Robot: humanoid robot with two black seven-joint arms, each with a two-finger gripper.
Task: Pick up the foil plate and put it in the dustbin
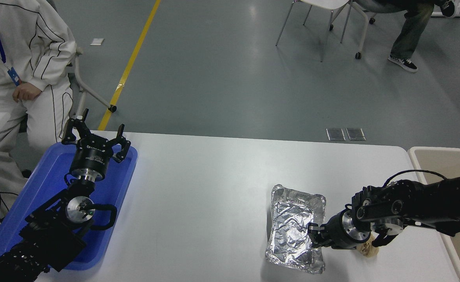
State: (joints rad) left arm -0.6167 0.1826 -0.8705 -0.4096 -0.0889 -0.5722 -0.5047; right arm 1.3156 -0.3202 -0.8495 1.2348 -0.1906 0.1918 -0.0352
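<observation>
The foil plate (292, 231), a shiny crinkled silver tray, lies on the white table at the front right. My right gripper (313, 235) comes in from the right edge and sits low at the plate's right rim, touching it. It grips the rim. The dustbin (418, 156), beige with a thick pale rim, stands off the table's right end, partly behind my right arm. My left gripper (95, 137) is parked open over the blue tray at the lower left.
A crumpled tan paper ball (368, 249) lies under my right wrist, just right of the plate. The flat blue tray (30, 203) is at the table's left. A person in white (26, 58) sits at the far left. Chairs stand far behind.
</observation>
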